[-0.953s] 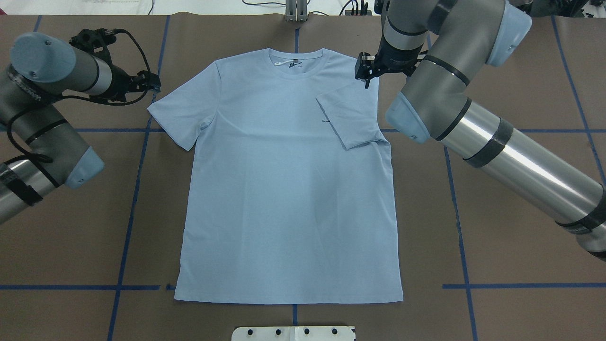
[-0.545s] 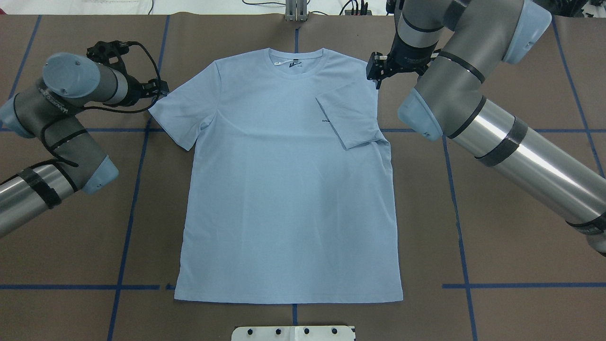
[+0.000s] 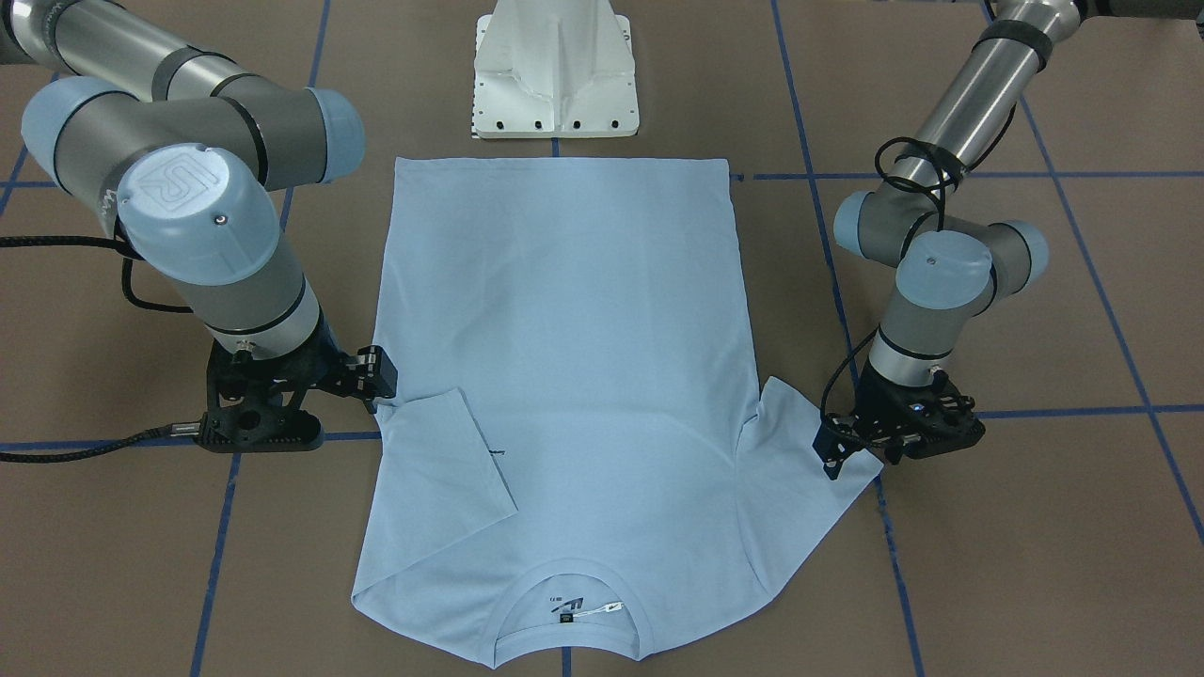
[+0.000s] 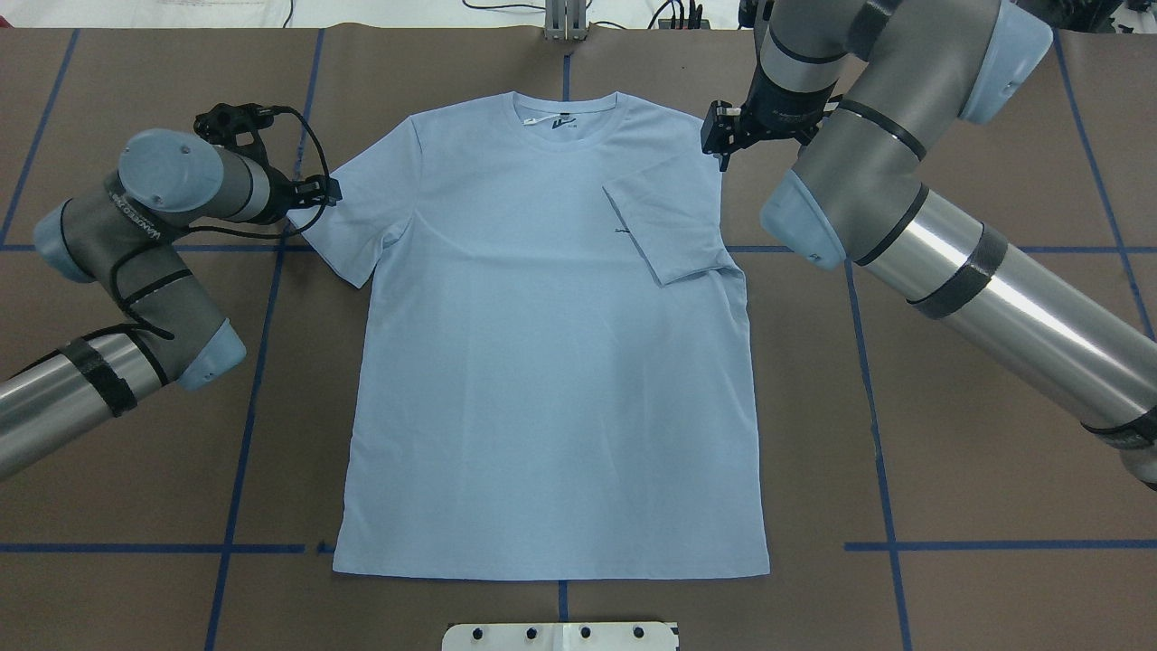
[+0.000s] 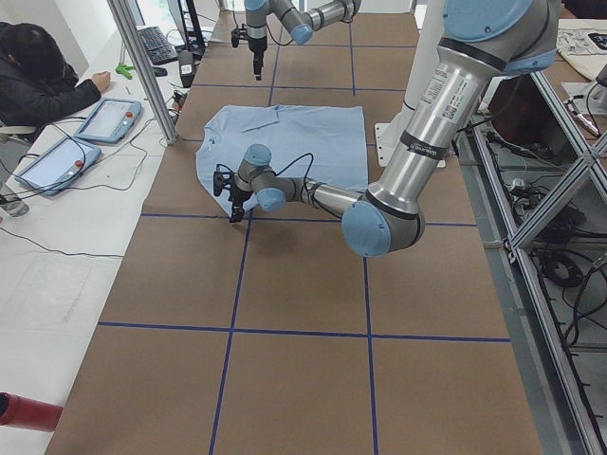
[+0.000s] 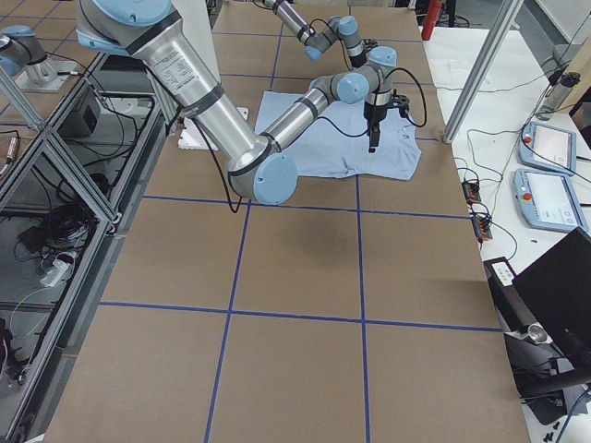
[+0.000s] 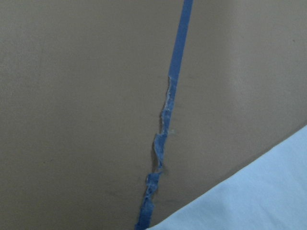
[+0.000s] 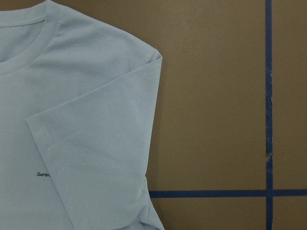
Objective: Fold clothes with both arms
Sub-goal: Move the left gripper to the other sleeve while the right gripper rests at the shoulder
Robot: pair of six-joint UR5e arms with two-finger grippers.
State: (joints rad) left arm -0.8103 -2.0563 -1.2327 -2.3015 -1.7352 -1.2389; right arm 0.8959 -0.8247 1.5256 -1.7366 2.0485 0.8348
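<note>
Shirt (image 4: pixel 542 380): pinch the outspread sleeve (image 4: pixel 348 231) at its hem with the left pincer (image 4: pixel 327 190). The right pincer (image 4: pixel 720 149) hangs aside. Cannot tell either's opening.

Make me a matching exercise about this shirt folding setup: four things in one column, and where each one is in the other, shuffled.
Things:
1. left hand
2. right hand
3. folded sleeve
4. neck label

Places:
A. inside the collar
B. lying over the T-shirt chest
C. at the flat sleeve edge
D. beside the folded shoulder

Pairs: 1-C, 2-D, 3-B, 4-A.
</note>
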